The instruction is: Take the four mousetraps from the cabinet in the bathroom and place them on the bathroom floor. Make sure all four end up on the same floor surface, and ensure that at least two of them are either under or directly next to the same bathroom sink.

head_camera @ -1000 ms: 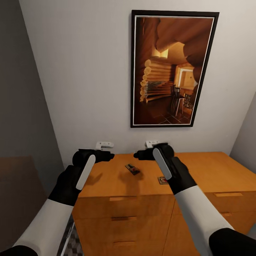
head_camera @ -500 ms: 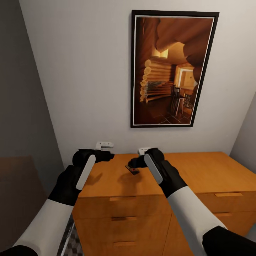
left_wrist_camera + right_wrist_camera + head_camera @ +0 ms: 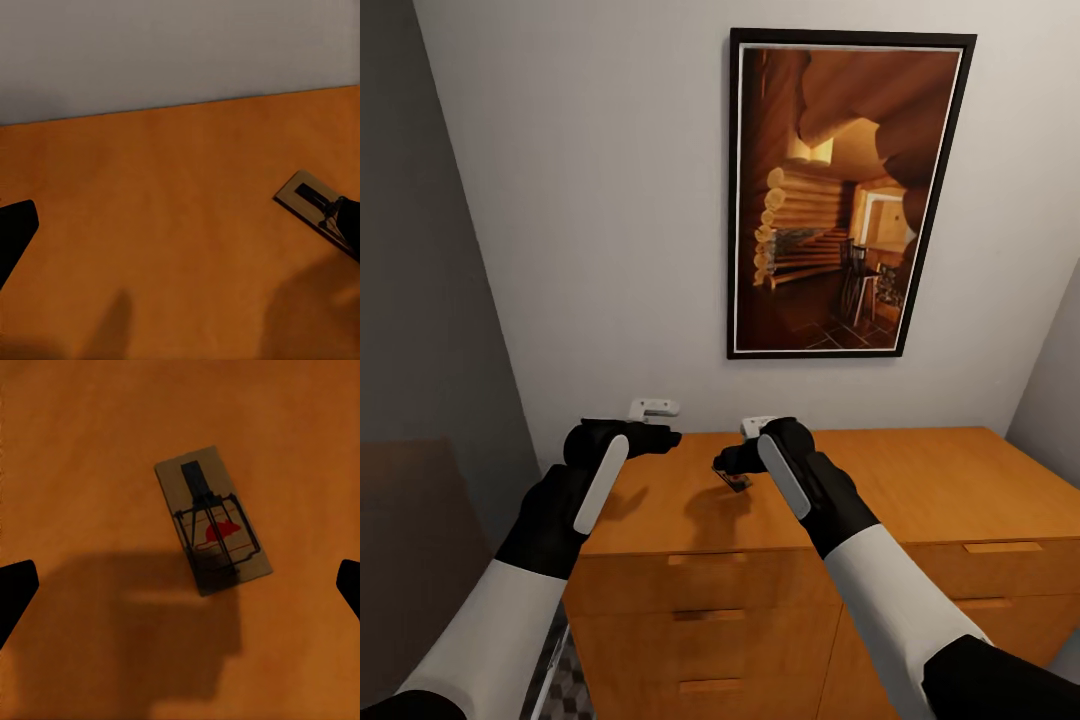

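Left arm is reaching forward over the left end of the cabinet, an orange-brown wooden unit with drawer fronts and slim bar handles. Left gripper is hovering above the cabinet's back edge near the white wall, clear of the wood. In the left wrist view one dark fingertip is showing at the frame's edge, the other is at the opposite edge, and nothing is held between them; the gripper is reading as released and empty.

One mousetrap is lying flat on the cabinet top, between the two arms and closer to the right one. In the left wrist view the same mousetrap is sitting off to one side, partly covered by the left gripper's right-hand fingertip.

Right gripper is hanging directly over that mousetrap, casting a shadow on the wood. The right wrist view is showing the mousetrap centred between two widely spread fingertips, board turned diagonally, black wire parts and a red mark on its face. The fingers are standing well apart from the board; the right gripper is released, holding nothing.

A framed picture of a log-cabin interior is hanging on the wall above the cabinet.
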Available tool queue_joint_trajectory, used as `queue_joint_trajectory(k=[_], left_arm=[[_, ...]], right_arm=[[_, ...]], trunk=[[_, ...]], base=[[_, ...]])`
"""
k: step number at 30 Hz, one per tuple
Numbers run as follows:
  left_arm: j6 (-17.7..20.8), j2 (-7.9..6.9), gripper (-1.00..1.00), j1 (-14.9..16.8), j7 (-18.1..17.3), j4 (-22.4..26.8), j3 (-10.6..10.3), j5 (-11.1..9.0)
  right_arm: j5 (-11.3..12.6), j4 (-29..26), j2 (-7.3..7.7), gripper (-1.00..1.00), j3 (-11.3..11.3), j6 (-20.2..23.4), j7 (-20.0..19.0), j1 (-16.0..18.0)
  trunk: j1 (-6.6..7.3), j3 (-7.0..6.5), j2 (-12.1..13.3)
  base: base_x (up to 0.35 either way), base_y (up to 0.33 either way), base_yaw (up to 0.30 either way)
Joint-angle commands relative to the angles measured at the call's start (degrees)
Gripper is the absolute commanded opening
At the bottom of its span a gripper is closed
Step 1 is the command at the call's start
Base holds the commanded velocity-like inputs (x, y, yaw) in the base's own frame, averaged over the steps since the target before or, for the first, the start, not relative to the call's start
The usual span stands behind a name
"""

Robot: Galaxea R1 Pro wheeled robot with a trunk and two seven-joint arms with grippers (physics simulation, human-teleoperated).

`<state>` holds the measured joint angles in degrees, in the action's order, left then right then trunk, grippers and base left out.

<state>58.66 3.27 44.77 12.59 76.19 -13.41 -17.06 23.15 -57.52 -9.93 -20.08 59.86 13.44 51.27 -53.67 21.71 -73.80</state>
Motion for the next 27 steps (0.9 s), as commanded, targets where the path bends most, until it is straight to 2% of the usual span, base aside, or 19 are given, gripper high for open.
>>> queue_joint_trajectory(k=[1, 10, 18, 27], left_arm=[[0.2, 0.00, 1.00, 0.0, 0.6, 0.1, 0.0, -0.6], [0.3, 0.01, 1.00, 0.0, 0.6, 0.1, -0.1, -0.5], [0.2, 0.13, 1.00, 0.0, 0.7, 0.2, -0.1, -0.2], [0.0, 0.15, 1.00, 0.0, 0.8, 0.3, 0.0, -0.1]], right_arm=[[0.6, 0.0, -0.01, 1.00, -0.1, 0.1, 0.6, 0.1], [0.6, 0.0, 0.04, 1.00, -0.1, 0.1, 0.6, 0.1], [0.6, 0.0, 0.14, 1.00, -0.1, 0.1, 0.6, 0.1], [0.6, 0.0, 0.55, 1.00, 0.0, 0.1, 0.5, 0.1]], trunk=[[0.00, 0.07, 0.0], [0.00, 0.07, 0.0], [0.00, 0.07, 0.0], [0.00, 0.07, 0.0]], base=[[0.000, 0.000, 0.000], [0.013, 0.000, 0.000], [0.182, 0.000, 0.000], [0.056, 0.000, 0.000]])
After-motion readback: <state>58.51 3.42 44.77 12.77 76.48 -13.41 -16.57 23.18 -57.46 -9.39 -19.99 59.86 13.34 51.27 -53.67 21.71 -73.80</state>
